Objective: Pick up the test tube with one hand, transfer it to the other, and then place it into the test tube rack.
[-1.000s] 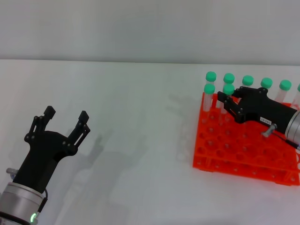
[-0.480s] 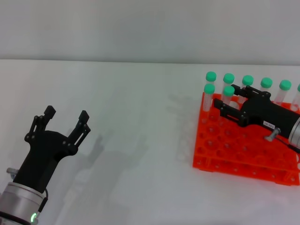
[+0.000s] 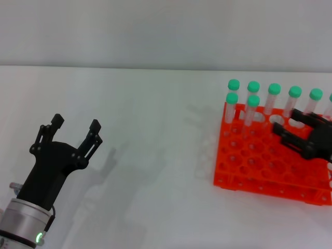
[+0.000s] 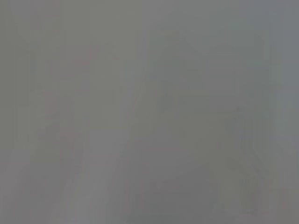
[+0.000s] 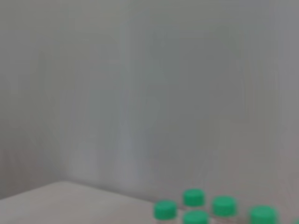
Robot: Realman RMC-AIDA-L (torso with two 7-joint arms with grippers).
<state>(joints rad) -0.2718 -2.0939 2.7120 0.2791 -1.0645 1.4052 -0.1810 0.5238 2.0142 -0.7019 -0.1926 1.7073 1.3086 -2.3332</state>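
- While I watch from the head camera, the test tube rack (image 3: 259, 161) sits on the white table (image 3: 145, 135) at about 3 o'clock in my view: bright orange plastic, two tiers, with a grid of round holes.
- Green-capped tubes stand upright in the rack. A back row (image 3: 274, 98) runs along its far edge, and two more stand one row nearer at the far left corner.
- The test tube (image 3: 251, 110) I take as the task's own is the right one of that nearer pair: a slender clear tube with a round green cap, seated upright in a hole. It looks the same as its neighbours, so I cannot be sure which is which.
- My right gripper (image 3: 295, 132) hovers over the right part of the rack, at about 3 o'clock from that tube. Its black jointed fingers are spread apart, holding nothing, and do not touch the tube.
- My left gripper (image 3: 72, 136) is at about 8 o'clock in the view, well apart from the rack, above bare table. Its fingers are splayed wide and empty; a green light glows on its wrist.
- From the right wrist camera I see only a grey wall, part of the white table and a cluster of green caps (image 5: 195, 207).
- From the left wrist camera I see a uniform grey blur; nothing can be made out.
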